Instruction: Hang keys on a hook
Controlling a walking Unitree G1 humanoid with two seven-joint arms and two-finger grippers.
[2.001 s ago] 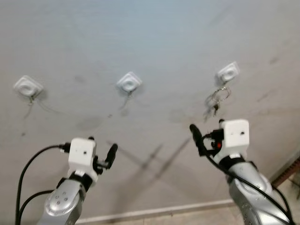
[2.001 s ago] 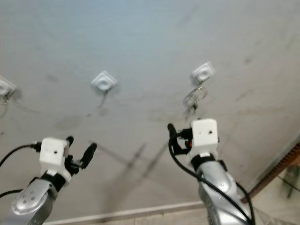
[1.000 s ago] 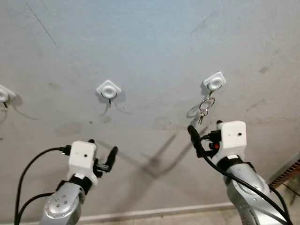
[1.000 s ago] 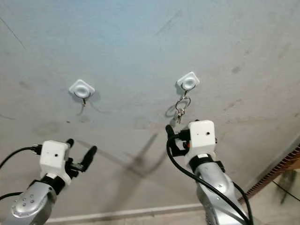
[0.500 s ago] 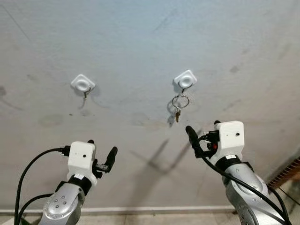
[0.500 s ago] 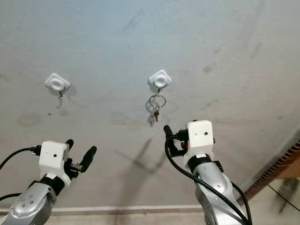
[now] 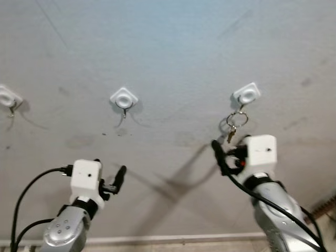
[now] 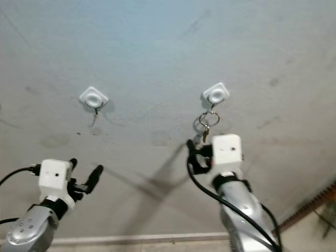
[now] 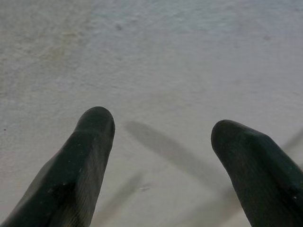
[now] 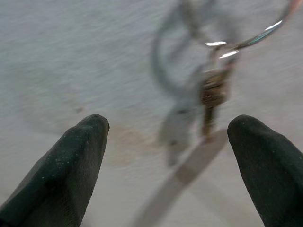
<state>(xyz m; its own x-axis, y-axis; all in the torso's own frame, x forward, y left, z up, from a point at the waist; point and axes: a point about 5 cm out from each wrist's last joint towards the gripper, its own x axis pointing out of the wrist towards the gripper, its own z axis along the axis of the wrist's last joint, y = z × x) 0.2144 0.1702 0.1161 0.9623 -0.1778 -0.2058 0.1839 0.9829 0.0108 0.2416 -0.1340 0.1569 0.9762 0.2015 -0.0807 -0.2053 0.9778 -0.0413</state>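
A ring of keys (image 7: pixel 235 122) hangs from the right-hand white hook (image 7: pixel 247 94) on the grey wall. My right gripper (image 7: pixel 224 151) is just below the keys and a little in front of them. It is open and holds nothing. In the right wrist view the blurred keys (image 10: pixel 213 89) dangle beyond the gap of that gripper (image 10: pixel 168 126), nearer one black finger (image 10: pixel 258 156). My left gripper (image 7: pixel 109 169) is raised at the lower left, open and empty, facing bare wall (image 9: pixel 189 56).
Two more white hooks (image 7: pixel 124 98) (image 7: pixel 9 97) are fixed on the wall to the left, both bare. A pale skirting strip (image 7: pixel 173 239) runs along the wall's foot. A brown wooden edge (image 7: pixel 326 206) shows at the far lower right.
The whole picture has swung, so the hooks sit further right in it than half a second ago. The keys stay on their hook. My right gripper is now closer under them.
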